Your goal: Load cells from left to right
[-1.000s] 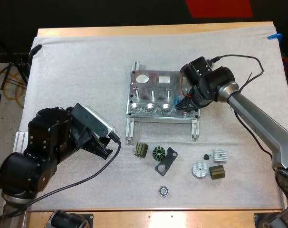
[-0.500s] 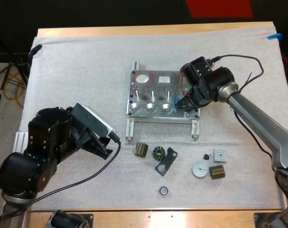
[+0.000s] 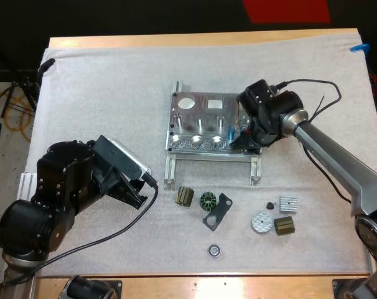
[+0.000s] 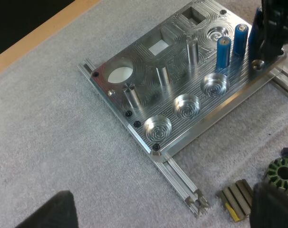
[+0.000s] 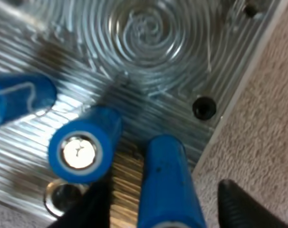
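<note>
The metal fixture lies mid-mat. In the left wrist view two blue cylinders stand upright on the fixture, with a third blue cylinder beside them at my right gripper. My right gripper hovers over the fixture's right front corner. Its wrist view shows that gripper open, its fingers astride the third cylinder with a gap on each side, next to a standing cylinder. My left gripper is open over the mat, left of the fixture.
Small parts lie in front of the fixture: a ribbed dark piece, a green stator, a black bracket, a bearing, a round disc and two small blocks.
My right gripper has shifted slightly toward the front over the fixture's right side, and a blue cylinder now shows just left of it. The left arm has not moved.
</note>
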Motion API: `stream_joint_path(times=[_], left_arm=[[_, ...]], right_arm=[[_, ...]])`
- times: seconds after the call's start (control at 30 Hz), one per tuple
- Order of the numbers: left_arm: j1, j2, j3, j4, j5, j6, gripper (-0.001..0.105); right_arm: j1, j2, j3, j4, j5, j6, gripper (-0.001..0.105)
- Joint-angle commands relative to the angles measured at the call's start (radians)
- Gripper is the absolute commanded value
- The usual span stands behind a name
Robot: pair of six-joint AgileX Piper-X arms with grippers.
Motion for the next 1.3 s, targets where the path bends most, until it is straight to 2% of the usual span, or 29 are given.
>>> stream_joint_path(times=[0.0,0.53,0.63,0.67,1.27], left_arm=[[-0.001,-0.005,0.000,-0.013,0.005,-0.013,0.072],[-0.001,-0.005,0.000,-0.013,0.005,-0.013,0.072],[-0.001,-0.005,0.000,-0.013,0.008,-0.013,0.072],[-0.001,-0.005,0.000,-0.013,0.011,-0.013,0.072],[-0.001,-0.005,0.000,-0.020,0.032,-0.013,0.072]], right_arm=[[-0.003,-0.010,-0.003,0.008,-0.007,-0.003,0.052],[-0.003,-0.155,-0.006,-0.006,-0.003,-0.030,0.052],[-0.003,-0.172,-0.006,-0.037,0.085,-0.030,0.052],[-0.005,-0.172,-0.006,-0.042,0.113,-0.030,0.052],[-0.008,-0.107,-0.006,-0.078,0.129,-0.030,0.052]])
